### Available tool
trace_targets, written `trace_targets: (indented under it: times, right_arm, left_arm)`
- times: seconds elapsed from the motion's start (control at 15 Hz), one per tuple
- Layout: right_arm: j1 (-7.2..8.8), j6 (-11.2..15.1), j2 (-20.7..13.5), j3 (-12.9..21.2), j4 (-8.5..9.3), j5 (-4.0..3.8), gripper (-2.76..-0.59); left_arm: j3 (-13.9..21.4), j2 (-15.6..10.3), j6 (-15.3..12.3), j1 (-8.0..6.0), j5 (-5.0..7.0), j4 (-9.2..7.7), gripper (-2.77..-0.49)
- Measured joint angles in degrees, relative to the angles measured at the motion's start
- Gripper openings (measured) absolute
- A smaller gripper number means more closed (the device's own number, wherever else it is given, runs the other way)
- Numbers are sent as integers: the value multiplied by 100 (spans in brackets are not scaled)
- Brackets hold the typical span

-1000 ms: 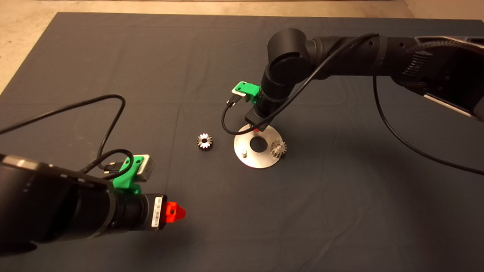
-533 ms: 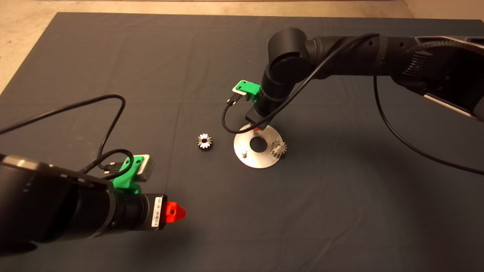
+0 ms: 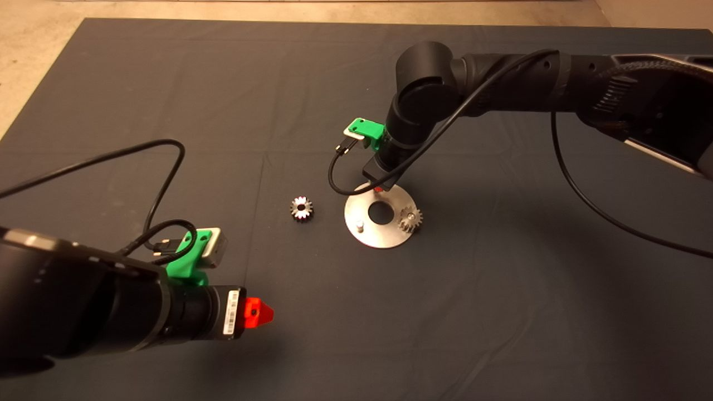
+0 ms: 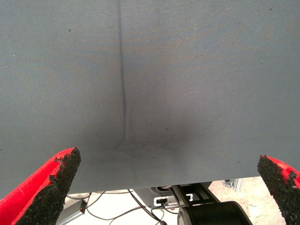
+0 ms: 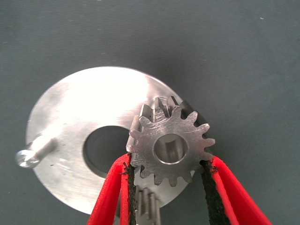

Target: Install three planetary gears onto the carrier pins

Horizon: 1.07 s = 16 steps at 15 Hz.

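The silver carrier disc [image 3: 365,211] lies mid-mat with one bare pin [image 3: 360,226] on its near left. One planetary gear [image 3: 410,219] sits on the disc's right side. Another gear [image 3: 301,208] lies loose on the mat to the disc's left. My right gripper [image 3: 379,190] hangs over the disc's far edge and hides what it holds in the head view. In the right wrist view, the right gripper [image 5: 166,164] is shut on a gear [image 5: 171,149] above the disc [image 5: 79,122], with the bare pin [image 5: 28,157] off to one side. My left gripper [image 3: 257,313] is parked at the lower left.
The left gripper [image 4: 168,173] is open over bare dark mat. A black cable [image 3: 161,184] loops across the mat left of the loose gear. The mat's far and left edges meet a light floor [image 3: 33,44].
The right gripper with its gear has shifted very slightly over the disc's far edge. The left arm and the other gears have not moved.
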Motion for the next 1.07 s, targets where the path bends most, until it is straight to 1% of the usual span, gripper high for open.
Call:
trace_targets:
  times: [0.27, 0.4, 0.53, 0.6, 0.87, 1.07]
  right_arm:
    - [1, 0, 2, -69, -11, 4, -259]
    - [1, 0, 2, -91, -11, 55, -259]
    - [-16, 0, 2, -119, -27, 273, -259]
    - [-24, 0, 2, -119, -33, 325, -259]
    - [-30, 2, 52, -119, -57, 325, -259]
    - [-35, 0, 68, -119, -55, 344, -259]
  left_arm:
    - [0, 0, 0, 0, 0, 0, -51]
    - [0, 0, 0, 0, 0, 0, -51]
    - [0, 0, 0, 0, -2, 0, -51]
    - [0, -13, 0, 0, -2, 0, -51]
    - [0, -71, 0, 0, 0, 0, -51]
    - [0, -79, 0, 0, -1, 0, -51]
